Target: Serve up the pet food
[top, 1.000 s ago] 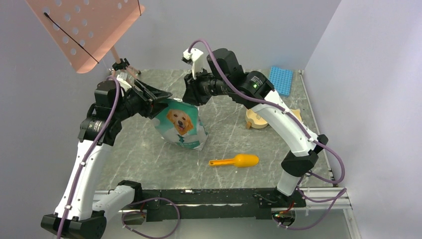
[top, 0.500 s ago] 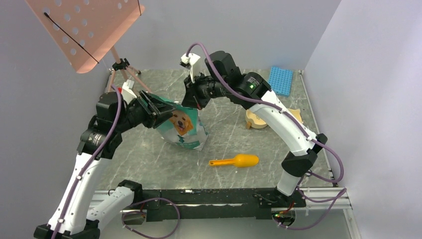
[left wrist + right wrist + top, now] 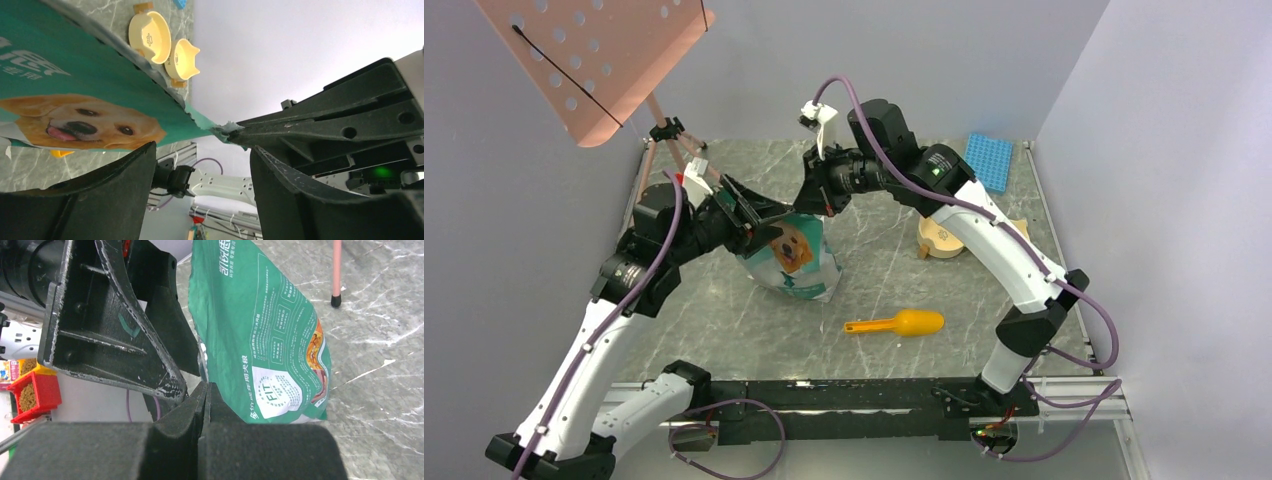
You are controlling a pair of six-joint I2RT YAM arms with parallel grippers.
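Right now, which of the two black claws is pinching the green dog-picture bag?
The right claw, shut on the green dog-picture bag's torn top corner; the left claw stands open beside it.

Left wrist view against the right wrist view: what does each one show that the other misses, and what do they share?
Only the left wrist view: the dog picture on the green bag, and two yellow bowls beyond it. Only the right wrist view: the bag's printed back, a pink stand leg and a red bin. Both: the bag, the right pincer shut on its top corner, and the grey table.
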